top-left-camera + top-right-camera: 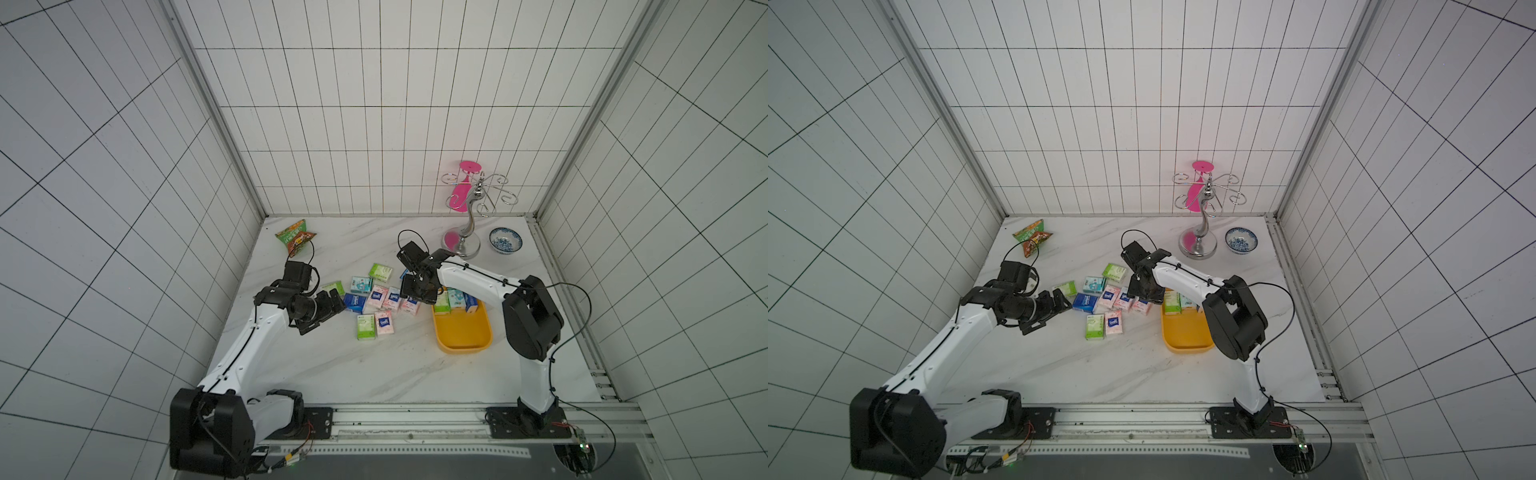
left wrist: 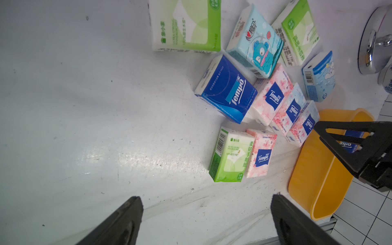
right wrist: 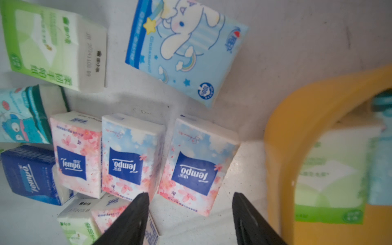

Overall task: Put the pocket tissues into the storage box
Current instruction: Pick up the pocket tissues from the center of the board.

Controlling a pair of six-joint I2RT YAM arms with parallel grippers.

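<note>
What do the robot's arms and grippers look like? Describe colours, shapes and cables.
The left arm and right arm match: smooth white shells with bulky black joint housings. Thin black cables run along them, looping at the wrists. The left gripper and right gripper have flat, tapering black fingers.

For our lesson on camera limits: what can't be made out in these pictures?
Top views: storage box far end and some pocket tissues hidden by right arm.
Right wrist view: storage box contents blurred, cut off by picture edge.
Top views: bowl pattern too small.
</note>
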